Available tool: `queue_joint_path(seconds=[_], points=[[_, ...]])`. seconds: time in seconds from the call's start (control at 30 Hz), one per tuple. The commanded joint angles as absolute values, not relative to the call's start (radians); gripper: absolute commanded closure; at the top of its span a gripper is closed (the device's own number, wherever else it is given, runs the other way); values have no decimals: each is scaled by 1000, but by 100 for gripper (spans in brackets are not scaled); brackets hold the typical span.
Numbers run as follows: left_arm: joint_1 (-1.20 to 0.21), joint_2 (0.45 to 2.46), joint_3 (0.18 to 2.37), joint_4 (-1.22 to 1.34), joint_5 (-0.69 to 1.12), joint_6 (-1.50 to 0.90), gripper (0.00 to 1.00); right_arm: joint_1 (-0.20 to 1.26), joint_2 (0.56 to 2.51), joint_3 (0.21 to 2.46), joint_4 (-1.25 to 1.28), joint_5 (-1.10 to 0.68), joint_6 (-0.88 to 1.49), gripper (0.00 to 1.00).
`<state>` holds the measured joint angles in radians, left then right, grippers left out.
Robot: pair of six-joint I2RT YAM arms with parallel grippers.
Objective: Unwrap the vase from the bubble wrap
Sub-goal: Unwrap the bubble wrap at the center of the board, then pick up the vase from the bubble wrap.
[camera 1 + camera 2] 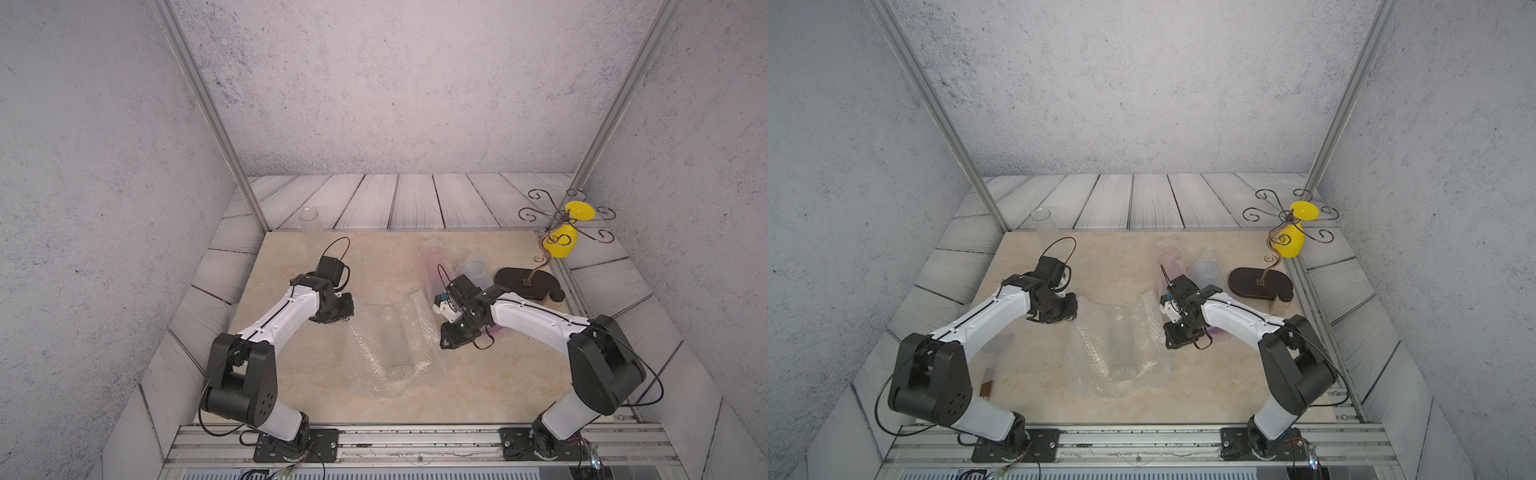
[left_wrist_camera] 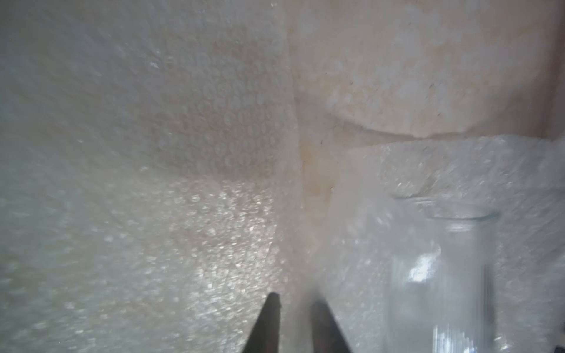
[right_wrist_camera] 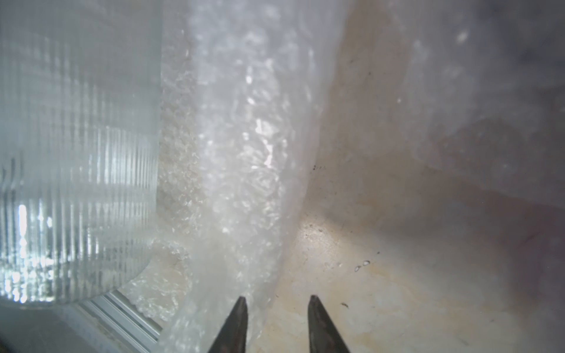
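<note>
1. the vase point(image 1: 395, 340) lies on its side in the middle of the bench point(image 1: 490, 386), on top of the bubble wrap point(image 1: 363, 365). both top views show the sheet spread out, flat and crinkled, on either side of the glass, with no layer over it.
2. the left end effector point(image 2: 295, 305) hangs low over the sheet's edge on its own side. its wrist view shows the jaws parted by a narrow gap, with nothing pinched between them.
3. the right end effector point(image 3: 277, 304) is at the opposite edge, jaws somewhat wider apart, with bare bench showing through the gap. the wrap's raised edge lies just beside one fingertip point(image 3: 241, 308) but does not look clamped.
4. the vase is clear ribbed glass, so judge it rigid, smooth and breakable. being round and on its side, it will likely roll at a nudge. a hold across the body near the middle looks safest.
5. the wrap should be light, soft and springy, and its film is slick. a free edge or corner is the place to pinch it, though tugging it could set the vase rolling.
6. the unwrapping looks close to finished; what seems left is getting the vase clear of the sheet.
7. a pinkish rolled bundle point(image 1: 431, 266) lies toward the back, apart from this sheet.
</note>
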<state>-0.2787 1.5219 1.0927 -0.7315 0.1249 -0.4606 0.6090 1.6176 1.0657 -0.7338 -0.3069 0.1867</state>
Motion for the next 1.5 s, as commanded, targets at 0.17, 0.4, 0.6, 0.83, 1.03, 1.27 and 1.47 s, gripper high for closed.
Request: queue_joint_path(seconds=[0.17,0.4,0.6,0.83,1.03,1.27,1.47], points=[[-271,1393,1216,-901,7,-431,15,609,1528,1169,-852,-213,159,41],[-379,1392,1315,-929,114,-508,23,612,1421,1229,-879,-133,142,23],[-489,1559,1350,-847,163,-584,21,611,1373,1178,-838,-158,138,13],[-500,1716,1351,-784,203,-661,20,611,1329,1125,-808,-178,140,1],[-529,1800,1385,-767,185,-715,19,612,1335,1119,-789,-173,139,1],[-571,1885,1436,-786,170,-770,17,612,1327,1105,-770,-170,138,1],[-591,1957,1459,-793,151,-818,16,610,1319,1096,-773,-157,136,1]])
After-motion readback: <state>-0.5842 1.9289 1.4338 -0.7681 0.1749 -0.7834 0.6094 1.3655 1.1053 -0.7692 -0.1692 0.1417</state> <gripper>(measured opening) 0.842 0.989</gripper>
